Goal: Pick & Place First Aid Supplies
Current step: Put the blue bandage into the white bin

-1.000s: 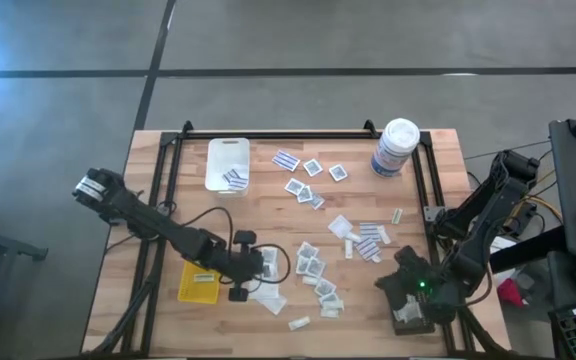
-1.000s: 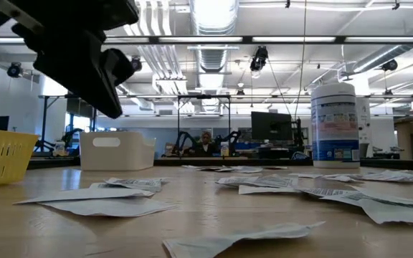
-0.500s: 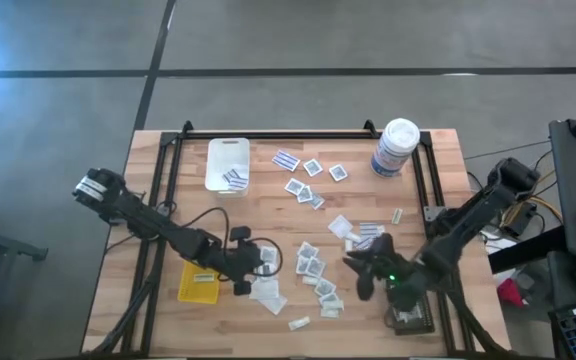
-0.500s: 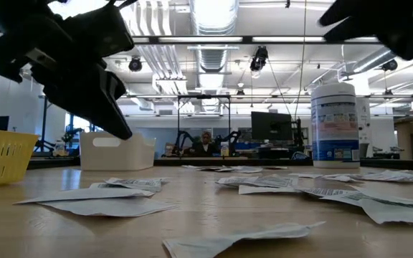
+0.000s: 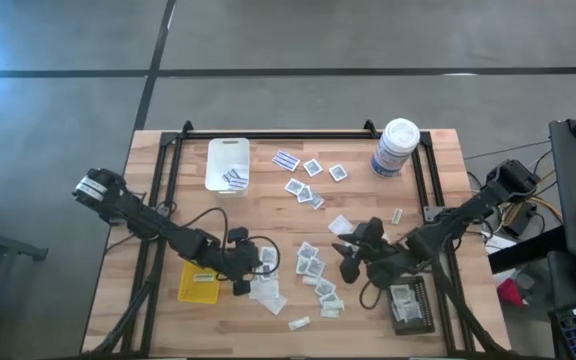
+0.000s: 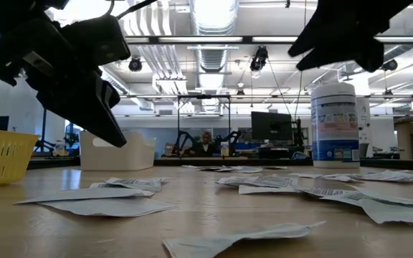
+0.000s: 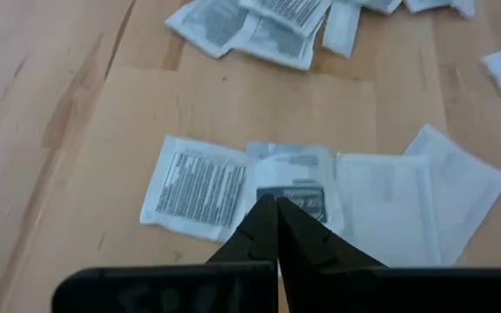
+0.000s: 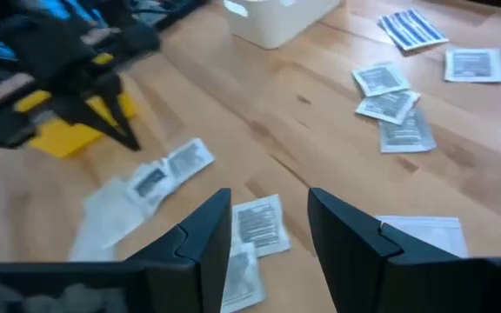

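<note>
Packets of first aid supplies lie scattered flat across the wooden table, most in loose clusters between the two arms, a few already inside the white tray at the far end.

Left gripper: fingers pressed together, tips pointed down at a small group of white packets lying directly beneath and ahead of them. In the left wrist view the closed tips sit over a packet with a dark grey centre; whether they pinch its edge or merely rest above it cannot be told. The yellow tray stands just behind this gripper, a likely drop point, which would explain working the nearest cluster.

Right gripper: fingers partly open with nothing between them, hovering above the table. Square packets lie just ahead of and below the gap. The black tray sits close behind this gripper and holds at least one packet. Judgement: the partly open stance suits an approach for a fresh pick.

Remarks: white canister stands upright well beyond the right gripper, clear of both arms. Packets overlap in places, so taking two at once is a risk.
</note>
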`<state>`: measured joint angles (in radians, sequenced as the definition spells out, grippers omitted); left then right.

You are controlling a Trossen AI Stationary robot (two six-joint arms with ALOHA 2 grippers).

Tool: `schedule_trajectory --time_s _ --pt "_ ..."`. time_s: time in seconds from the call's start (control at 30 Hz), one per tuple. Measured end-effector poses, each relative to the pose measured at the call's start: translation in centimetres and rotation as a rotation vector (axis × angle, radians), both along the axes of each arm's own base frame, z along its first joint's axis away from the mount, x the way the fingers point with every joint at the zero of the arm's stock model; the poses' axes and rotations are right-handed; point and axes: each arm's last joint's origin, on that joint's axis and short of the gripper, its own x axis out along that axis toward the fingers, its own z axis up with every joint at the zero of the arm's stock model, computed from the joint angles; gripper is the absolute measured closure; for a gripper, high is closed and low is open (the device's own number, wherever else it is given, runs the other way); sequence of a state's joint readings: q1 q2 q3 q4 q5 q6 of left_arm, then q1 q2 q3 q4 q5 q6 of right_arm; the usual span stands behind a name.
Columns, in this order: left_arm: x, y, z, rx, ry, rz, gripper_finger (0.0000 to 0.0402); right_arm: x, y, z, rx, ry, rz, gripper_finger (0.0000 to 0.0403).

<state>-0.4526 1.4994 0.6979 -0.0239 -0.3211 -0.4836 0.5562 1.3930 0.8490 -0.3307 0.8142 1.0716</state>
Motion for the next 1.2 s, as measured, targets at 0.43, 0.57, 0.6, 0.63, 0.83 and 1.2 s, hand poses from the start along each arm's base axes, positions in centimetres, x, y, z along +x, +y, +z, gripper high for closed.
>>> schedule_trajectory --time_s 0.43,0.57,0.6,0.63,0.83,1.2 --pt "0.2 -1.2 0.5 -0.261 0.02 -0.212 0.0401 2.7 -2.1 -3.1 0.006 0.128 -0.049 0.0266" --pt "0.1 -1.4 0.5 -0.281 0.028 -0.227 0.0401 3.3 -2.2 -3.4 0.019 0.141 -0.041 0.0265" --pt "0.1 -1.4 0.5 -0.286 0.029 -0.219 0.0401 3.4 -2.2 -3.5 0.025 0.137 -0.038 0.0264" --pt "0.2 -1.4 0.4 -0.289 0.034 -0.213 0.0401 3.5 -2.2 -3.6 0.028 0.135 -0.035 0.0264" --pt "0.5 -1.8 -1.4 -0.292 0.094 -0.207 0.0401 4.6 -1.6 -3.6 0.073 0.076 0.033 0.0271" --pt "1.0 -1.3 -2.9 -0.294 0.15 -0.19 0.0401 6.1 -0.7 -3.8 0.126 -0.009 0.142 0.027"
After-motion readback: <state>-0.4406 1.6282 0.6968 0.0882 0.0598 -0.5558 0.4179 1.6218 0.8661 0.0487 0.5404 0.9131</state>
